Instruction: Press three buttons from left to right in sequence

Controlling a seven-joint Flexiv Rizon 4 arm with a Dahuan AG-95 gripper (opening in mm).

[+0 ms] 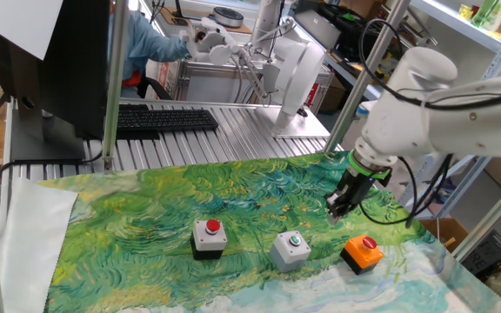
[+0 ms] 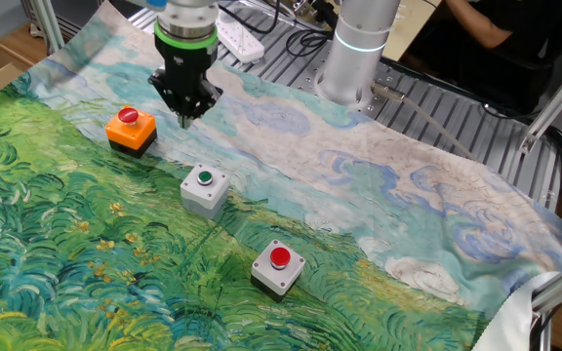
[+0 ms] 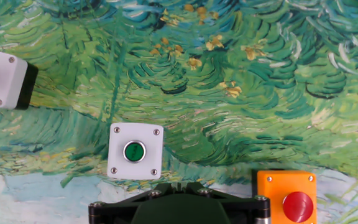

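Three button boxes sit in a row on the painted cloth, spaced apart, probably so each can be pressed on its own. Taking the grey box with the green button as the landmark, the black-and-white box with the red button lies to its left in the one fixed view, and the orange box with the red button to its right. The gripper points straight down, fingers closed on nothing, hanging above the cloth beside the grey box, nearer it than the orange one, touching neither.
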